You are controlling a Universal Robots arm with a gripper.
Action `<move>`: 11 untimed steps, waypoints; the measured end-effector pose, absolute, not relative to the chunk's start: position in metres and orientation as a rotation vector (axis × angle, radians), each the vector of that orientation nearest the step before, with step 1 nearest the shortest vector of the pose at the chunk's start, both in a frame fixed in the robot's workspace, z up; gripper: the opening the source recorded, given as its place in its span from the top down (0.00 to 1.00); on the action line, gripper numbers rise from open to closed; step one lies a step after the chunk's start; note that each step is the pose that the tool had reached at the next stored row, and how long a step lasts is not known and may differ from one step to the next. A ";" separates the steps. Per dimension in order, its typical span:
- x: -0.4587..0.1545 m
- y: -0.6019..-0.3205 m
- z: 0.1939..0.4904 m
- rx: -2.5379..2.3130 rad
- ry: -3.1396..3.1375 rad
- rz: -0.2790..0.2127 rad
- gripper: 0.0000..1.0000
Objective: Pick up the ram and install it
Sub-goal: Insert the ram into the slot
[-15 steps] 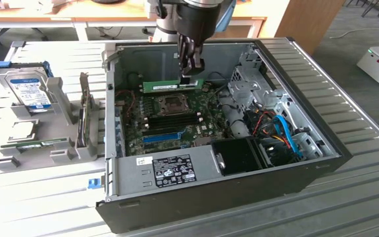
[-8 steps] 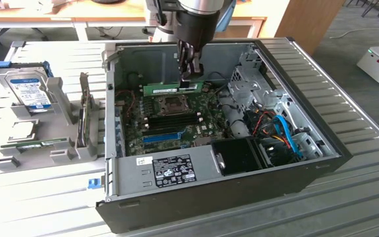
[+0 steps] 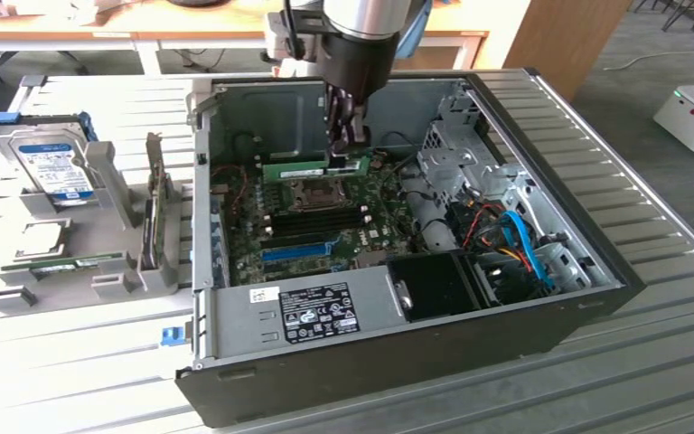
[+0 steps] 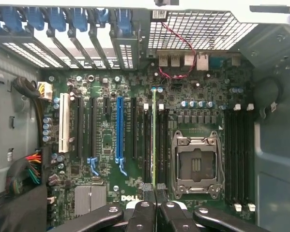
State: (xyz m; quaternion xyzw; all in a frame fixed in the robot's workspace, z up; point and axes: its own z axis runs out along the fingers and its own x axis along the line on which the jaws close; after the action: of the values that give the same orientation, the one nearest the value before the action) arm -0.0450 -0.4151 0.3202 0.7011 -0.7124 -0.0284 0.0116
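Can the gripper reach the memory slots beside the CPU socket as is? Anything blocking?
Likely yes. The gripper, shut on the ram, is right over the memory slots next to the CPU socket; the case is open and nothing lies across them.

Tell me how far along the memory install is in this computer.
Done: the long thin green ram stick is picked up and inside the open black computer case. In hand: the fingers are shut on it, edge-on along a black slot beside the silver processor socket. Left: it isn't released; whether it's fully seated can't be told.
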 end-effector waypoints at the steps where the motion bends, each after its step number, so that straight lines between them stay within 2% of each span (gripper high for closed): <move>1: -0.045 -0.415 0.319 2.187 -2.222 -0.088 0.88; 11: -0.045 -0.415 0.304 2.186 -2.222 -0.088 0.88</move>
State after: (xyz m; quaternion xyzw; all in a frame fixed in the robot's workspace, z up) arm -0.0450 -0.4151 0.3043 0.7011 -0.7124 -0.0284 0.0116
